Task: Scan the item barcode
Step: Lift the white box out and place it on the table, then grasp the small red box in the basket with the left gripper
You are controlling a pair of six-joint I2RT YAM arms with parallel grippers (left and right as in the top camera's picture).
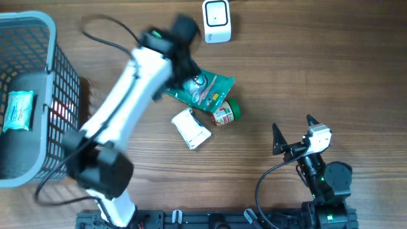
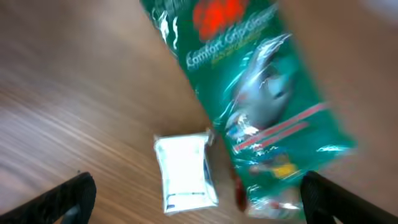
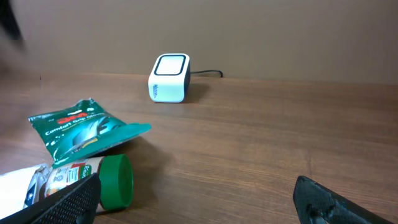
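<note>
Seen from overhead, the green packet [image 1: 203, 90] lay flat on the wooden table [image 1: 318, 63] a little left of centre. It was at about 6 o'clock from the white scanner [image 1: 217, 20], which stood at the table's 12 o'clock edge, well apart from it. A jar with a green lid [image 1: 224, 112] lay on its side at 4 o'clock from the packet, touching or just beside its corner. A small white pouch [image 1: 191, 129] lay at 7 o'clock, close by.

The left gripper [image 2: 199, 193] hung directly above the green packet. In the left wrist view, its two fingers [image 2: 65, 200] stood far apart at the lower corners. The frame was blurred, but the packet appeared to lie on the table below them and nothing was clamped between them.

The right gripper [image 1: 292, 124] sat at roughly 4 o'clock on the table, well away from the items. Its jaws were spread wide and held nothing, and it pointed toward 11 o'clock.

A grey wire basket [image 1: 60, 83] stood at the 9 o'clock edge with a pale wrapped pack [image 1: 18, 110] inside it.
</note>
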